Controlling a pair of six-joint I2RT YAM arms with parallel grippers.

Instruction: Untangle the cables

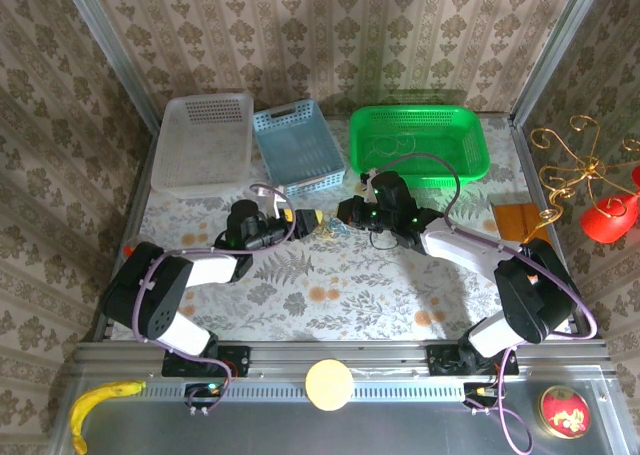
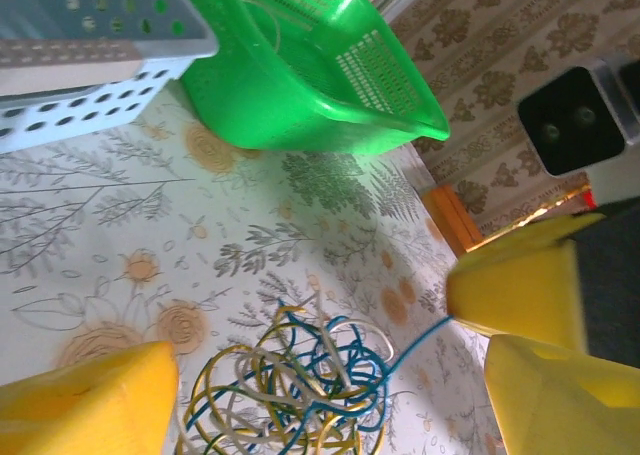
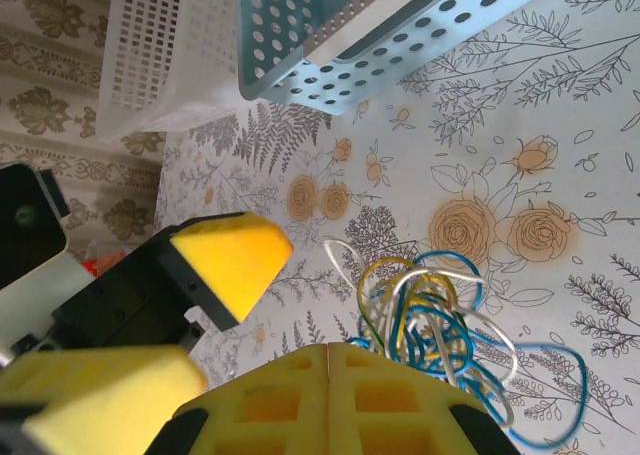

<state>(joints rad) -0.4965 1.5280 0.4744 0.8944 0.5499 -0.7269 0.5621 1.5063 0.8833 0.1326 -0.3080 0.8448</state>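
We see the flowered table [image 1: 400,295] with a green basket [image 1: 416,111], a clear basket [image 1: 200,160] and a smaller blue basket [image 1: 300,150] along its far edge. Near the middle, the left gripper [image 2: 325,370] stands with its yellow fingers wide apart short of the cables [image 3: 425,320]. These lie in a small tangle on the table, and the right gripper [image 3: 330,350], pressed closed, seems to pinch one blue strand.
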